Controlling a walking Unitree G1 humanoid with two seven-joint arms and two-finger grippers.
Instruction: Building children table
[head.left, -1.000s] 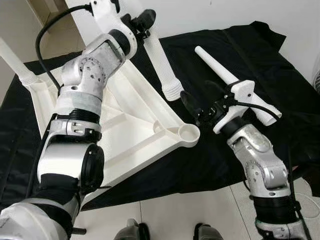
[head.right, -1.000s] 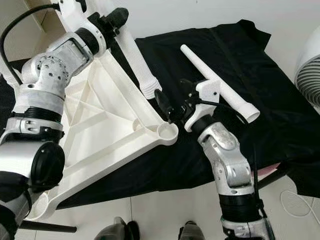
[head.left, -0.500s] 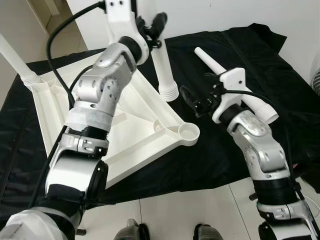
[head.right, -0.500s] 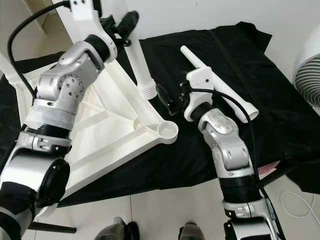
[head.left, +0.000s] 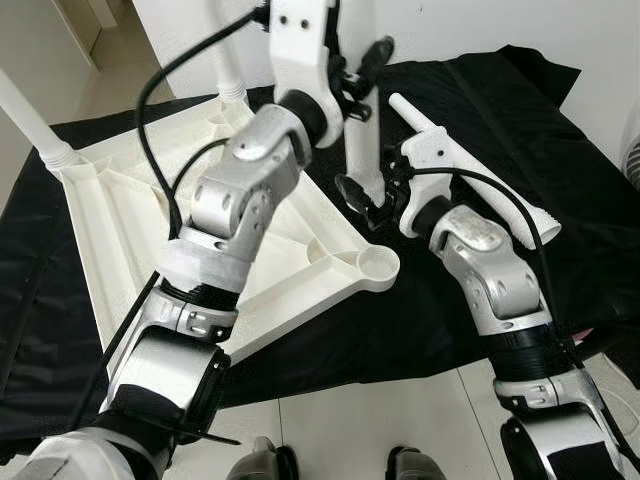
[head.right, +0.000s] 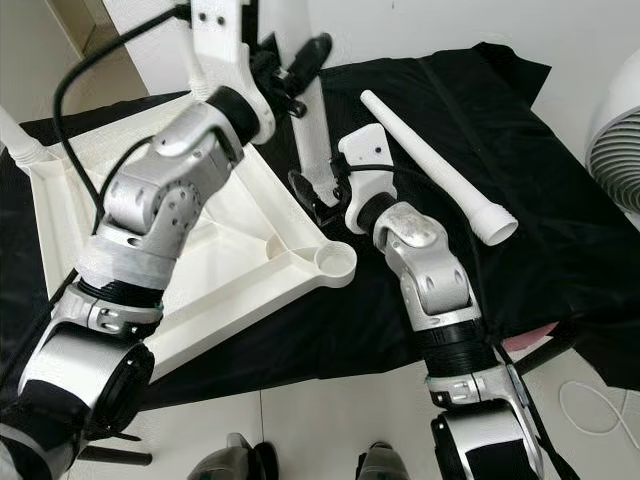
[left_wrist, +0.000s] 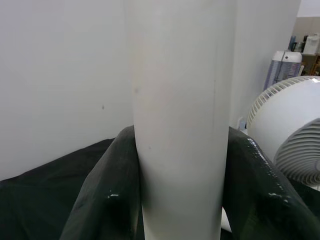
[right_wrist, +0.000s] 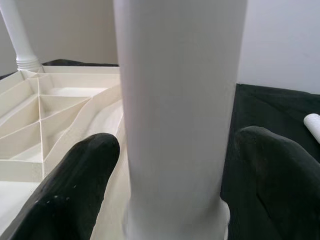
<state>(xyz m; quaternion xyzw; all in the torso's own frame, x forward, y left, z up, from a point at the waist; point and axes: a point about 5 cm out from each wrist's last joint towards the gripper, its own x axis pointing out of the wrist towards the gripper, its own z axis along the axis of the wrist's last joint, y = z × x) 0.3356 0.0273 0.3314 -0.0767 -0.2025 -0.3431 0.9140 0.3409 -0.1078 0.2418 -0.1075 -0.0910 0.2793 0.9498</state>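
White tabletop lies upside down on a black cloth, ribbed underside up. Round empty socket sits at its right-hand corner. One leg already stands fitted in the far left corner; a second stands at the far edge.

Left gripper is clenched around a white table leg, held near upright above the tabletop's right edge; the left wrist view shows a black finger pressed on each side of the shaft. Its threaded end hangs just behind the empty socket, not in it.

Right gripper reaches in low at the same leg. The right wrist view has its fingers spread either side of the shaft with a gap on both sides: released, not gripping.

A spare leg lies flat on the cloth to the right, partly hidden behind the right wrist. White fan stands at the right edge. The left forearm covers much of the tabletop's middle.
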